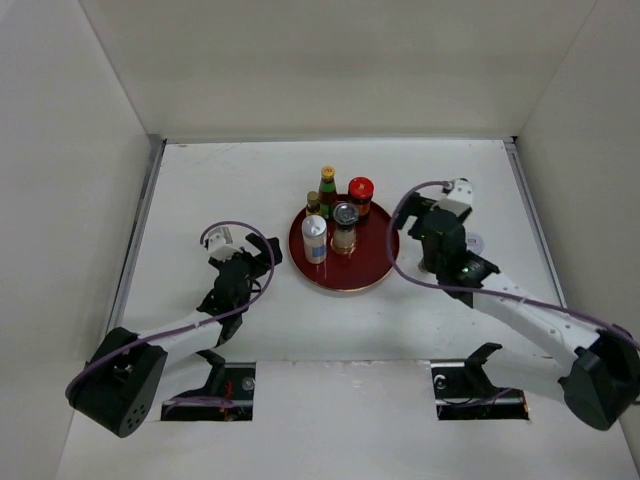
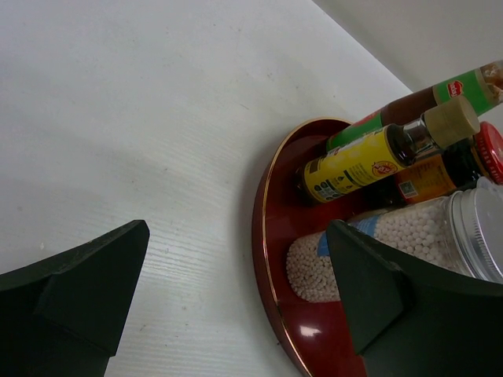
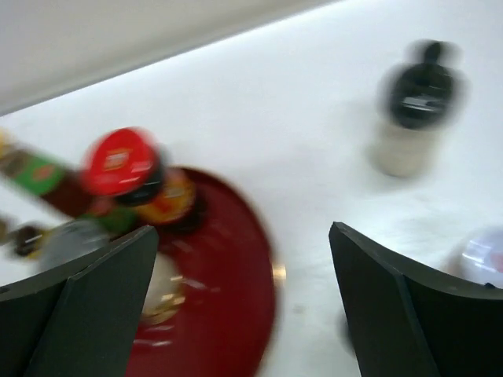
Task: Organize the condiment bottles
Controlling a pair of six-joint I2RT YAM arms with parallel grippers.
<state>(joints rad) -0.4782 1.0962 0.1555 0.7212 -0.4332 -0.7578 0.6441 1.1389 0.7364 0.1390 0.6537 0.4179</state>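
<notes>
The round dark-red tray [image 1: 365, 272] holds several bottles: a green one with a yellow cap [image 1: 327, 190], a red-capped jar [image 1: 360, 193], a small tan-capped bottle [image 1: 313, 203], a silver-capped jar [image 1: 345, 228] and a white one with a blue label [image 1: 314, 240]. My left gripper [image 1: 264, 250] is open and empty just left of the tray, with the tray rim [image 2: 267, 236] beyond its fingers [image 2: 236, 236]. My right gripper [image 1: 433, 240] is open and empty right of the tray [image 3: 245, 236]. The blurred right wrist view shows a black-capped bottle [image 3: 413, 110] standing on the table beyond.
A pale round lid or jar [image 1: 479, 243] sits on the table beside the right arm, and it also shows at the right wrist view's edge [image 3: 481, 253]. White walls enclose the table on three sides. Two dark slots lie at the near edge by the arm bases.
</notes>
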